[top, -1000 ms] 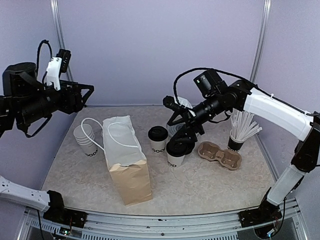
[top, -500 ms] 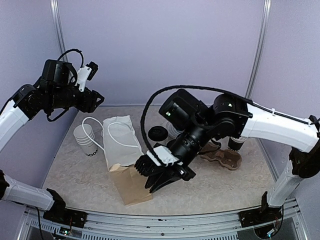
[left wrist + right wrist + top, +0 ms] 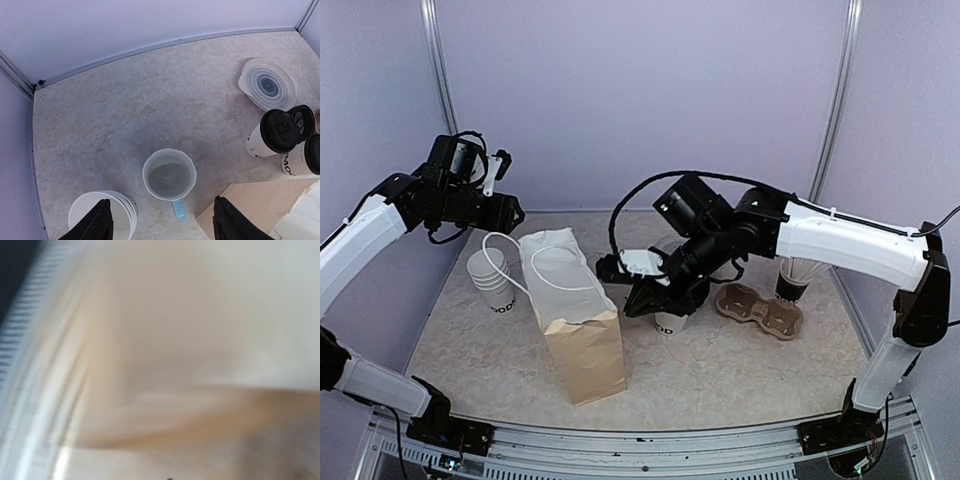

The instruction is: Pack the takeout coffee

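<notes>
One takeout coffee (image 3: 276, 133), a white cup with a black lid, stands beside a second lidded cup (image 3: 306, 158). From above, only the lettered base of one cup (image 3: 666, 324) shows under my right gripper (image 3: 620, 274). That gripper hovers at the upper right edge of the paper bag (image 3: 578, 335). Its jaws are not readable there, and the right wrist view is a brown and white blur. My left gripper (image 3: 162, 222) is open, its fingers (image 3: 95, 223) apart, high over the light-blue mug (image 3: 169, 175). From above it (image 3: 510, 212) hangs behind the bag at the back left.
A nested stack of white cups (image 3: 491, 282) stands left of the bag, whose white cord handles (image 3: 556, 268) lie across its top. A cardboard cup carrier (image 3: 760, 310) and a cup of straws (image 3: 802, 272) are at the right. A clear lid (image 3: 267, 85) lies near the back.
My right arm has come down a little to the bag's right upper edge. The left arm has dropped a good way. The bag now stands a little more upright.
</notes>
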Available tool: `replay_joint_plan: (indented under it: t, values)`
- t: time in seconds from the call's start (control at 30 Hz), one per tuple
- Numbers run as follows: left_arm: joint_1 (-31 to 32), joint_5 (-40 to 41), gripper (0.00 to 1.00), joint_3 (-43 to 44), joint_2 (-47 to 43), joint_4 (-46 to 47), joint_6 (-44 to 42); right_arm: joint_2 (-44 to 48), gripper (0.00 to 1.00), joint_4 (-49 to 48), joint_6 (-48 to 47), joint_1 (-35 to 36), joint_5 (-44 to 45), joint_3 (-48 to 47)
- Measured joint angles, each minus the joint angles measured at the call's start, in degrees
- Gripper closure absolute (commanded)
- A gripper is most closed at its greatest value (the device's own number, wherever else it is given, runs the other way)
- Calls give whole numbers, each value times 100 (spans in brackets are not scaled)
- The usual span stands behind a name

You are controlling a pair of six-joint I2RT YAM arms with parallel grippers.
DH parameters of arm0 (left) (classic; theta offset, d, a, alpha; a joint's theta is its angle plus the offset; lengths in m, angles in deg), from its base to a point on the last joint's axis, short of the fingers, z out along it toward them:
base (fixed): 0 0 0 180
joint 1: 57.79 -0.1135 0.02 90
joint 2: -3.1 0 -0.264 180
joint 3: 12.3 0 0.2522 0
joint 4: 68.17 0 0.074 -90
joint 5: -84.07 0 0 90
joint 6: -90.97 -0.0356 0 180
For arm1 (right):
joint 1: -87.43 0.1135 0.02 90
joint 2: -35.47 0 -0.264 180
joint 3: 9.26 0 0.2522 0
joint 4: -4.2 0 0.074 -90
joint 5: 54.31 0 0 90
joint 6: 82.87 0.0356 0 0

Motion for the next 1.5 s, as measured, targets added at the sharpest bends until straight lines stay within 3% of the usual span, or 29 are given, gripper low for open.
replay_joint_plan:
  t: [0.2,0.3,0.43,0.53,0.7,0.8,1.03,1.2,1.5]
  values:
    - [-24,-501,38,-610,-87,-2,76,455,88,-310,118,-905,323,127]
    - [-24,-835,39,-798,-199,-35,98,531,78,-350,96,-960,271,197]
    - [-24,-1217,40,-997,-444,-48,94,564,77,94,-407,-929,-643,299]
    - [-24,-1287,40,-1034,-603,-90,96,603,79,402,-728,-553,-1023,470]
    - [-24,-1012,35,-1034,-669,-72,210,463,84,629,-909,828,-1051,507]
    - [-48,-813,36,-1045,-640,122,341,227,85,544,-702,1119,-1021,299]
    - [-372,-1379,47,-511,433,619,387,-166,91,-66,31,997,-302,63]
    - [-415,-1991,49,-417,1147,529,286,-177,90,-402,413,728,221,66]
    - [-409,-2824,51,-1010,240,407,157,-52,88,-546,599,-293,507,74]
